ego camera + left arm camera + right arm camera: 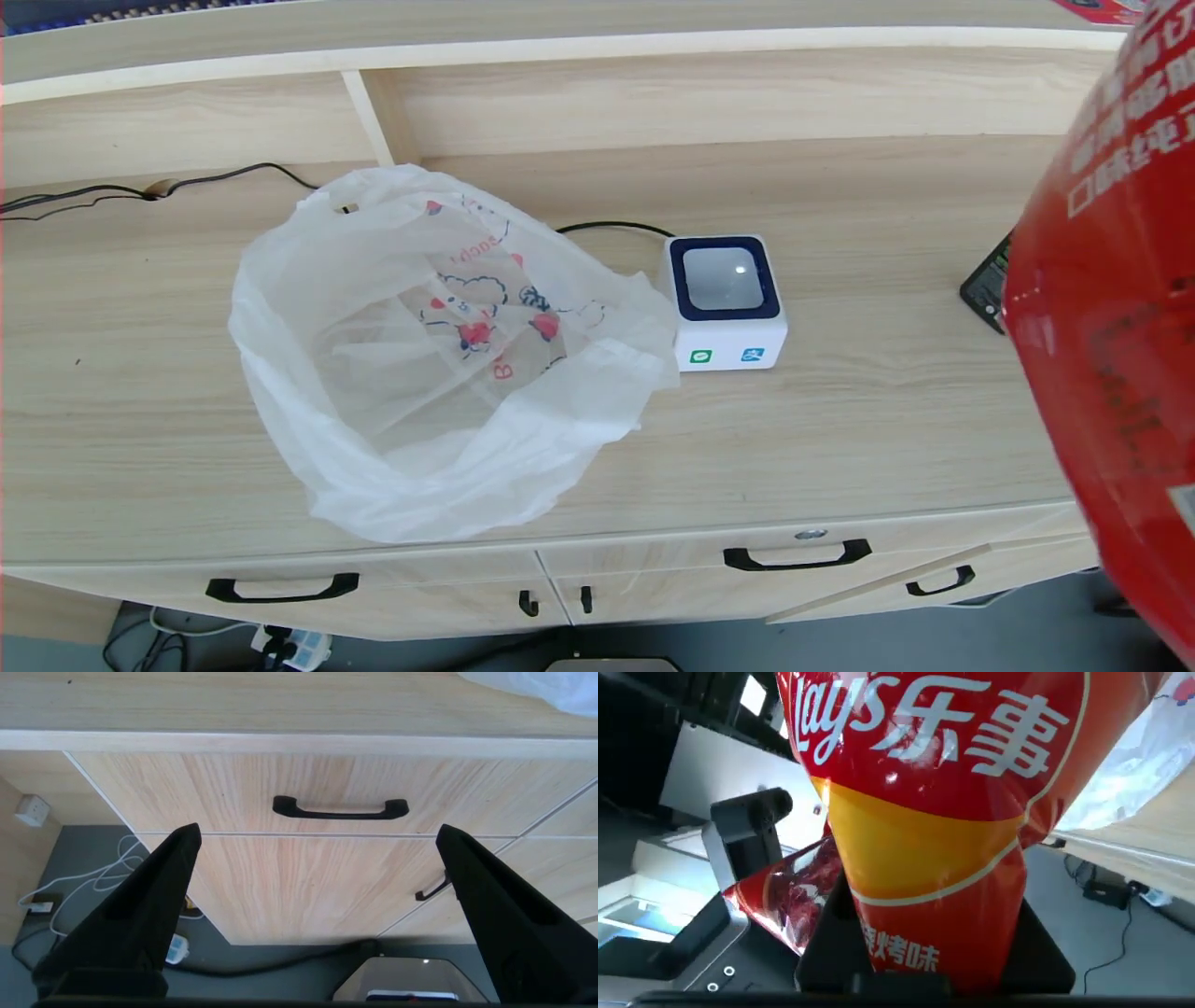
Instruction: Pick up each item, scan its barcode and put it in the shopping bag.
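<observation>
The right claw is pinched on one end of a red crisp bag. It holds the bag high, off to the right of the counter, probably so the barcode can be turned toward the scanner. The shopping bag sits open-mouthed just beside the scanner, ready to receive it. The left claw hangs spread and empty before the drawers, out of the way.
</observation>
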You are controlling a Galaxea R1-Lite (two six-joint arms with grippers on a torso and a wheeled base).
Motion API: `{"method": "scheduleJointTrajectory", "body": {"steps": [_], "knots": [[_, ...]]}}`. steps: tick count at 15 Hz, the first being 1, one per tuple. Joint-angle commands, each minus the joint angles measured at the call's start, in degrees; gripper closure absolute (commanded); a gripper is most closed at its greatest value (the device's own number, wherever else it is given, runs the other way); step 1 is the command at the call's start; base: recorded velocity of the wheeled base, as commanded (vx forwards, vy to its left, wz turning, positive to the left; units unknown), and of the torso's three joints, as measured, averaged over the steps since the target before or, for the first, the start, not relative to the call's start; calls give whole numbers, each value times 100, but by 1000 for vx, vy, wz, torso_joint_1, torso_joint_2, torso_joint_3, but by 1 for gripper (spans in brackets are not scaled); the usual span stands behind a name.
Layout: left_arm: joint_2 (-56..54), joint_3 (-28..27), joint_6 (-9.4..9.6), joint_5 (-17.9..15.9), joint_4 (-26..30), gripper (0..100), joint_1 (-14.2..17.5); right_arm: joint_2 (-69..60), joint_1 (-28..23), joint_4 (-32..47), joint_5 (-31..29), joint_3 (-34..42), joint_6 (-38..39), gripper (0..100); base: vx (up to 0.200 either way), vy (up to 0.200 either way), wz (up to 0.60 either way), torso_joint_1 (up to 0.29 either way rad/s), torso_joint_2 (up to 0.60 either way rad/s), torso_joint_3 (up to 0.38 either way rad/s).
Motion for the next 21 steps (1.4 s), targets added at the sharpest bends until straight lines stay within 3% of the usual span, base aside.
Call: {"method": "scheduleJointTrajectory", "body": {"steps": [1,6,9,15,18,20,21], "knots": [[-2,0,-3,1,-8,0,0,775,0,-616,1,431,413,100,0,0,0,0,0,0],[-2,0,-3,1,1,0,0,1407,71,-1821,36,650,1635,100,0,0,0,0,0,0],[-2,0,14,1,-8,0,0,1399,255,-2128,71,958,1758,100,0,0,0,0,0,0],[-2,0,32,1,1,0,0,1390,255,-2453,186,835,2145,100,0,0,0,0,0,0],[-2,0,23,1,-8,0,0,1469,-26,-2278,194,791,1477,100,0,0,0,0,0,0],[-2,0,23,1,-8,0,0,1988,-791,-1821,71,-70,-176,100,0,0,0,0,0,0],[-2,0,23,1,-8,0,0,2155,-1221,-1698,10,-387,-457,100,0,0,0,0,0,0]]}}
